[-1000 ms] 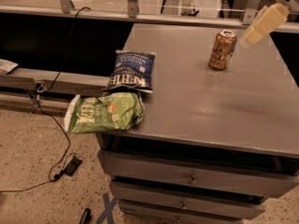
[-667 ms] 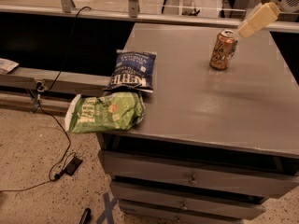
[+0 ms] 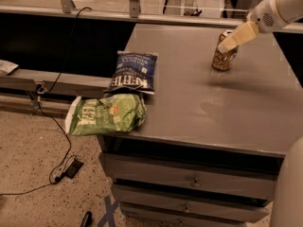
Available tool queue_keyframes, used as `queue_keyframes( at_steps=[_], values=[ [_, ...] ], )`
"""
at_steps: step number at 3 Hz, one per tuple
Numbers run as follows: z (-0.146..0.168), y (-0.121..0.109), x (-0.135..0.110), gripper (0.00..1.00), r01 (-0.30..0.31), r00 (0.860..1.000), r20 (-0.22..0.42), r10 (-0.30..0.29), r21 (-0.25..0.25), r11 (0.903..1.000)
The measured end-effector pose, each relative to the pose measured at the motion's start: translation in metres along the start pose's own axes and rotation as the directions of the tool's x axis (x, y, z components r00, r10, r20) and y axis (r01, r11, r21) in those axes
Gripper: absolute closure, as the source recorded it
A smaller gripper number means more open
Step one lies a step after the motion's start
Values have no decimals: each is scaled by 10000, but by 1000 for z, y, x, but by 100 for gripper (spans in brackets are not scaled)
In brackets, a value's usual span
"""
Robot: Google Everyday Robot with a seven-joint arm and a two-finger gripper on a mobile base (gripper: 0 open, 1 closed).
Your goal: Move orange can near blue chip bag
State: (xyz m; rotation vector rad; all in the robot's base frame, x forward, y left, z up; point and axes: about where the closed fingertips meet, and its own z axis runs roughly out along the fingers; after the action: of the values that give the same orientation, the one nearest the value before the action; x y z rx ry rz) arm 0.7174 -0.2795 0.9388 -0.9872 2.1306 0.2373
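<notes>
- Your gripper (image 3: 230, 41) is up in the top right of the view, at the end of the white arm (image 3: 279, 8) coming in from the right. Its cream-coloured tip lies across the top of the orange can (image 3: 222, 60) from this camera's angle.
- Honestly, you can't tell from here whether the gripper is open or closed. You also can't tell whether it's actually touching the can or just sitting in front of it.
- The orange can is standing upright on the grey table (image 3: 213, 108), toward the far right part of the top and well apart from both bags.
- The blue chip bag (image 3: 132, 72) is lying flat near the table's left edge, and its white lettering reads upside down from the camera's side.
- Right in front of it is a light green chip bag (image 3: 106, 115), lying on the front left corner with its left end hanging off the edge. The two bags look like they're touching or slightly overlapping.
- Between the can and the blue bag there's a wide stretch of bare grey tabletop.
- The table has drawers (image 3: 194, 178) stacked under its front edge, with small knobs.
- Down on the speckled floor, a black cable (image 3: 57, 126) loops along the left side to a small black box (image 3: 73, 167), and there's a blue tape cross (image 3: 110, 209) near the bottom.
</notes>
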Motion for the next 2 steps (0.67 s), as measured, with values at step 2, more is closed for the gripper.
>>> queue_keyframes(
  at_steps=[2],
  values=[
    [8, 6, 4, 0, -698, 9948, 697, 745, -667, 9953]
  ],
)
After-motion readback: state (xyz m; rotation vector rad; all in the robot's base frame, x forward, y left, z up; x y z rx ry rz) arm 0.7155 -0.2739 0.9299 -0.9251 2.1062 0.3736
